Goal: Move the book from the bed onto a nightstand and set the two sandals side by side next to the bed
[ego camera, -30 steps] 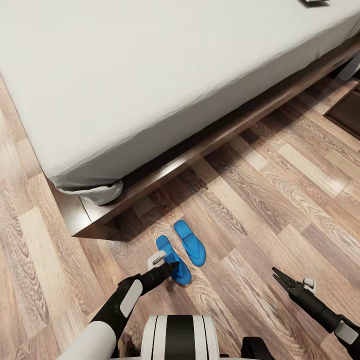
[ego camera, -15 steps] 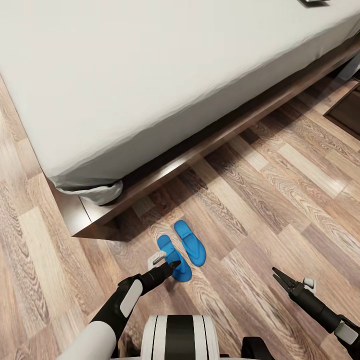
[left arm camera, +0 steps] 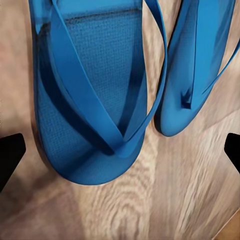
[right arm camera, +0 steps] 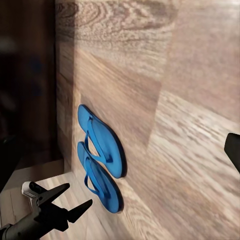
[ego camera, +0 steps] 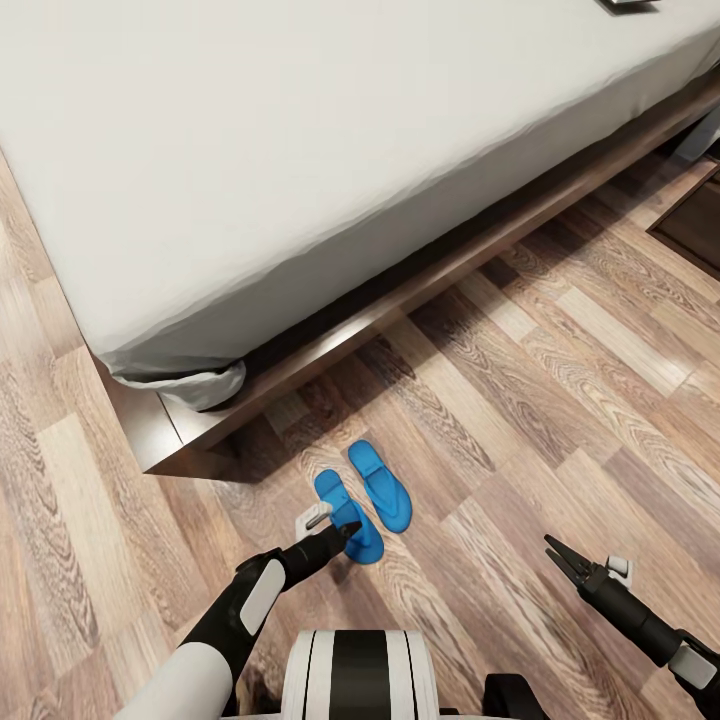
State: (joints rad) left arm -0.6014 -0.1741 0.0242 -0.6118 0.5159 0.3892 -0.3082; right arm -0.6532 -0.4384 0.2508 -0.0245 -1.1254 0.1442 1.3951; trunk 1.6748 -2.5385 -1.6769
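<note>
Two flat bright blue flip-flop sandals lie on the light brown wood-plank floor (ego camera: 560,400), near the corner of the low dark-brown wooden bed with the flat light-grey mattress (ego camera: 300,150). The sandal nearer the bed's side (ego camera: 380,485) and the other sandal (ego camera: 348,517) lie side by side, almost touching, and they point the same way. Both lie flat with their straps up. In the left wrist view the two sandals look very big, one (left arm camera: 90,95) in the middle and the other (left arm camera: 197,65) just beside it. In the right wrist view, one sandal (right arm camera: 101,141) lies right next to the other (right arm camera: 98,178). The black left gripper (ego camera: 340,533) is low over the end of the sandal that is farther from the bed's side. Its fingers are spread wide apart, one on each side of that sandal, and hold nothing. You can also see it in the right wrist view (right arm camera: 70,200), with its fingers apart. The black right gripper (ego camera: 558,556) hangs over bare floor, well apart from the sandals and farther from the bed. Its fingers are apart too, and nothing is between them. A small dark thing (ego camera: 628,4) lies on the mattress at the far edge, too cut off to tell what it is. A dark brown cabinet (ego camera: 695,225) stands beside the bed.
</note>
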